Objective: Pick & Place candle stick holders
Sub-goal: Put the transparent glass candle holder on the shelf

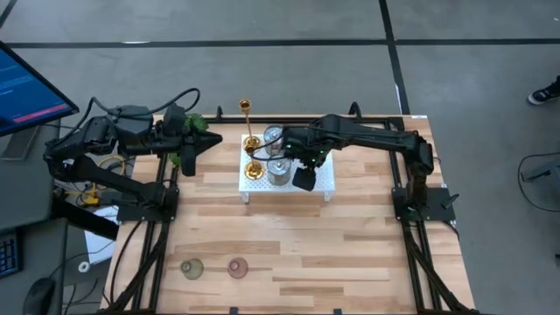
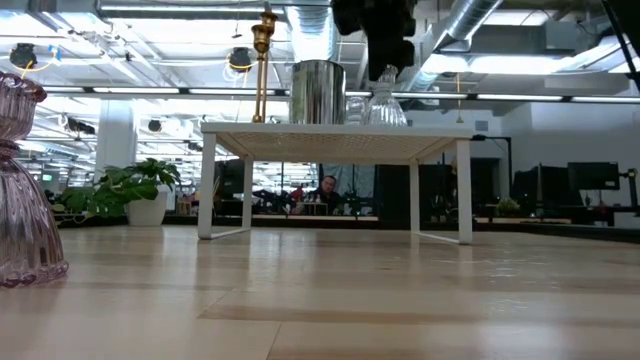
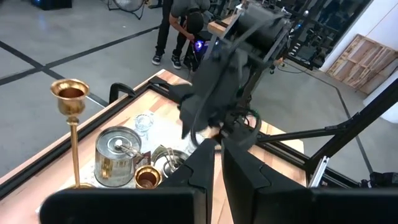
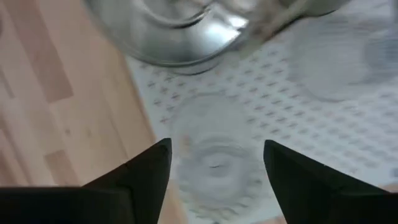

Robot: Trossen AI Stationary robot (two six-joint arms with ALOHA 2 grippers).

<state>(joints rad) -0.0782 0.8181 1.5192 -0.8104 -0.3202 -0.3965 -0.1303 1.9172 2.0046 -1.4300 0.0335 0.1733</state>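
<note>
On the white perforated stand stand a tall gold candle stick holder, a short gold one, two silvery cups and a clear glass holder, each on its base. My right gripper points down over the clear glass holder, open, one finger on either side of its top. A greenish holder and a pinkish one stand on the table near its front edge. My left gripper waits raised at the far left, shut.
A green leafy plant sits at the table's far left, beside my left gripper. The silvery cup stands close to my right gripper's fingers. Bare wood lies between the stand and the two holders near the front edge. A person stands beyond the table.
</note>
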